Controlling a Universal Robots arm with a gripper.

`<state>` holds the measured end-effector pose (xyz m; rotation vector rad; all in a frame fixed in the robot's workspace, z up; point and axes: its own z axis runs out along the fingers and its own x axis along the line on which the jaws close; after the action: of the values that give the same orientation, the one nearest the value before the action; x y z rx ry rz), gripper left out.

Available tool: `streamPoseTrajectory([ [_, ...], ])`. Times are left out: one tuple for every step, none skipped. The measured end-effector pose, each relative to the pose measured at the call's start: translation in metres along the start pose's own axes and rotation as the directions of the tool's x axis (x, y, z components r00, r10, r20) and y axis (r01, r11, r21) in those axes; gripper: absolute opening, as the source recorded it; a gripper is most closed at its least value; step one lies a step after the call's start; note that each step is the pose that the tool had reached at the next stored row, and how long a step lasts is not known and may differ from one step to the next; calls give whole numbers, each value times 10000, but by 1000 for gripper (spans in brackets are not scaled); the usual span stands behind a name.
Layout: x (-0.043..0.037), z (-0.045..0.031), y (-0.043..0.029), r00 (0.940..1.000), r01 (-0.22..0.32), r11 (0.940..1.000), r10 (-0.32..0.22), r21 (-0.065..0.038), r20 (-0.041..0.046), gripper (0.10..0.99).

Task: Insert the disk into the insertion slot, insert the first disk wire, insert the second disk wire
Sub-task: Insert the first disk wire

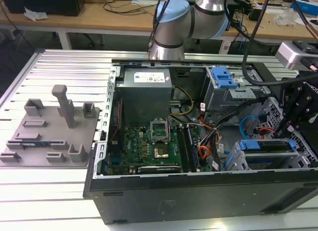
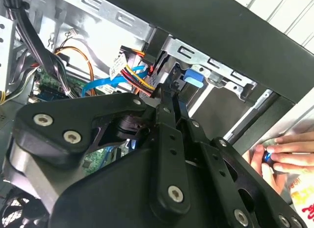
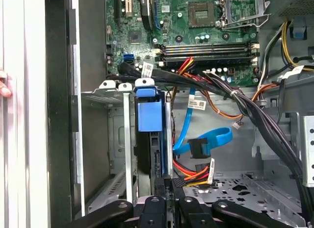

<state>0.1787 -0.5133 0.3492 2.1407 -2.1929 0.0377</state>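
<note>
An open computer case [image 1: 198, 196] is seen lying on a slatted metal counter [image 1: 59, 72], and the robot arm [image 1: 174, 22] is seen entering from the upper middle of the exterior view. The disk [image 1: 261, 145] is found at the lower right of that view, set inside the insertion slot [image 1: 234, 161], with the blue end of its caddy turned upward. A taller grey cage [image 1: 223, 79] with a blue latch is placed behind it, toward the upper right. The motherboard [image 1: 149, 141] is laid out in the middle of the case, and a grey fixture plate [image 1: 49, 131] is kept on the counter at the exterior view's left. In both wrist views the claw [image 3: 167, 185] is shown with its two fingers drawn almost together. Its tips are held beside the near end of the disk, which is seen edge-on between the slot's sheet-metal walls. Whether the disk's edge or anything else is actually pinched cannot be told. A flat blue cable [image 3: 203, 139] is looped just beside the disk, with its black plug held apart from it, and a bundle of red and yellow wires [image 3: 189, 171] is gathered close by. A person's hand [image 2: 279, 157] is rested against the case's outer wall in the second wrist view, with a small blue object held under the fingertips.
</note>
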Motion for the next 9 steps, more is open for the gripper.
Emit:
streamPoseTrajectory([
  [0, 0, 0, 10000, 1, 10000, -1, 0, 4, 169],
  [0, -1, 1, 10000, 1, 10000, -1, 0, 5, 169],
  [1, 0, 7, 10000, -3, 10000, 3, 3, 6, 169],
  [2, 0, 12, 10000, -5, 10000, 5, 18, 6, 169],
  [1, 3, 30, 10000, -8, 9999, 7, 102, 9, 169],
  [1, 7, 48, 10000, -14, 9998, 14, 175, 10, 169],
  [1, 10, 61, 10000, -19, 9997, 18, 251, 13, 169],
  [2, 12, 66, 10000, -21, 9996, 21, 289, 14, 169],
  [2, 13, 70, 10000, -24, 9995, 23, 314, 15, 169],
])
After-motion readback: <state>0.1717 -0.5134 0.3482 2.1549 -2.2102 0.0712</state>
